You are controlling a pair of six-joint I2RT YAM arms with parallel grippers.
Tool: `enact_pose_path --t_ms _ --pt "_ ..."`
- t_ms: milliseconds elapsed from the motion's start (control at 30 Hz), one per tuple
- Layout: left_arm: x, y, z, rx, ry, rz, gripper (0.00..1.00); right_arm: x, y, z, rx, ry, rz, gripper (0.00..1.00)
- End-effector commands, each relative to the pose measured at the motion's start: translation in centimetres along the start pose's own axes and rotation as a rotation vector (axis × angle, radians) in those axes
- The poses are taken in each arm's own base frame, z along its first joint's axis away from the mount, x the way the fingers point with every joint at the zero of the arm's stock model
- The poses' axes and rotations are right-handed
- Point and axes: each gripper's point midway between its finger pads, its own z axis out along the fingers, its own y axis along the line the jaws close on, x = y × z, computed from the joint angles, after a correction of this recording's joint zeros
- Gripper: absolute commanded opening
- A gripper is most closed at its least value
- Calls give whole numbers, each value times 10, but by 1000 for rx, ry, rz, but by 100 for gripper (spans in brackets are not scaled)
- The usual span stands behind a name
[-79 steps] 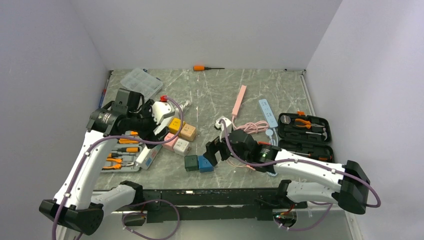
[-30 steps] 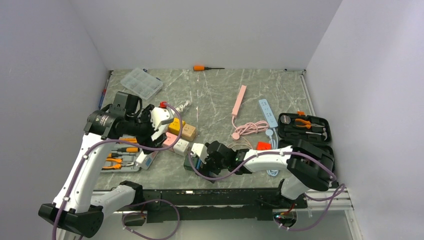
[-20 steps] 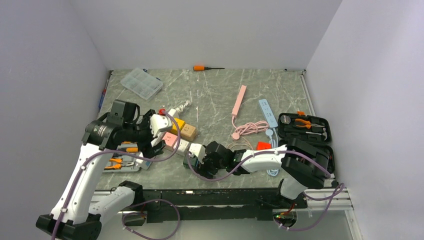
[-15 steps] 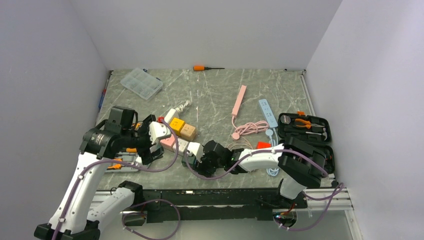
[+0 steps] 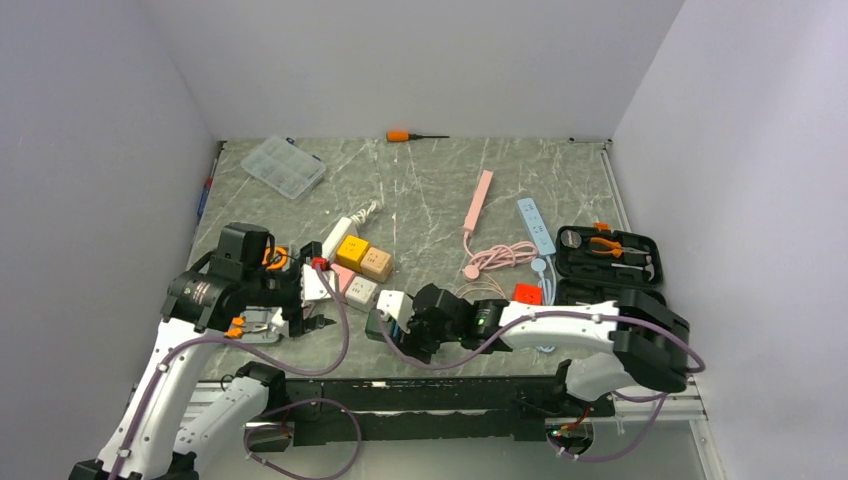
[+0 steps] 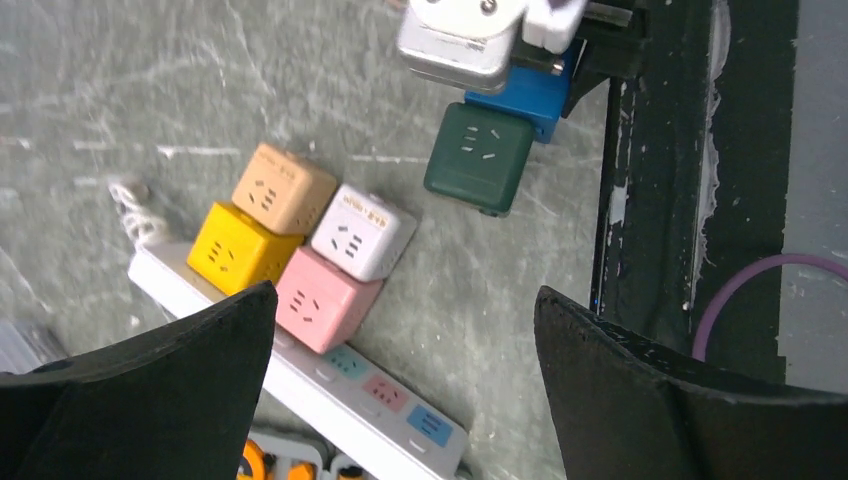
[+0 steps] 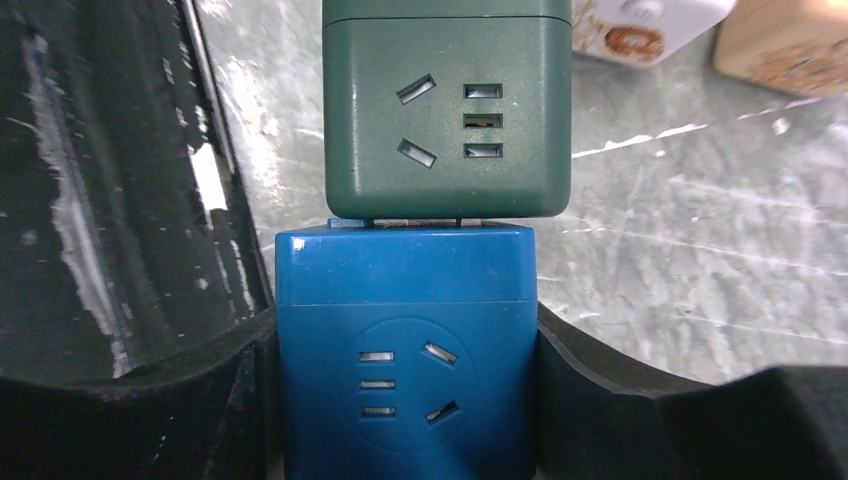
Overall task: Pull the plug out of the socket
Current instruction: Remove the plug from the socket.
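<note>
The white power strip (image 6: 345,410) with teal, pink and blue outlet panels lies at the left; its far end shows in the top view (image 5: 338,232). A yellow cube plug (image 6: 238,248) and a pink cube plug (image 6: 325,300) sit beside it, with a tan cube (image 6: 283,188) and a white cube (image 6: 362,230) against them. My left gripper (image 6: 402,300) is open and empty above the strip (image 5: 312,300). My right gripper (image 7: 405,400) is shut on a blue cube plug (image 7: 405,370) that is joined to a dark green cube (image 7: 447,110) near the table's front edge (image 5: 400,322).
A tool tray with orange-handled tools (image 5: 250,325) lies by the left gripper. At the back are a clear organizer box (image 5: 285,167) and an orange screwdriver (image 5: 412,135). On the right are a pink strip (image 5: 479,200), a light blue strip (image 5: 535,225), a pink cable coil (image 5: 495,258) and an open black tool case (image 5: 608,265).
My right gripper came down to the blue cube and shut on it. My left gripper moved toward the near edge, over the power strip, still open.
</note>
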Motion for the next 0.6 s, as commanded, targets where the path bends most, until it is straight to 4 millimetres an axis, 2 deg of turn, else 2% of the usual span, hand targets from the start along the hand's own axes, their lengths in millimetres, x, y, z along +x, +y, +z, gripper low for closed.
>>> enact_pose_path --t_ms 0,133,233,367,467,567 --pt "-33 -3 -1 49 -135 196 99 -69 -2 -39 -3 -167 -29 0" --pt "-48 1 -7 -38 -190 403 99 -106 6 -77 -35 -274 84 0" --pt "-55 4 -12 -166 -227 626 100 -116 14 -99 -70 -282 166 0" --pt "-64 -3 -21 -246 -260 859 99 -123 19 -116 -100 -249 242 0" --pt "-67 -11 -25 -253 -268 1020 99 -136 15 -125 -90 -250 264 0" --pt "-73 -11 -24 -290 -286 1168 99 -151 14 -128 -122 -268 260 0"
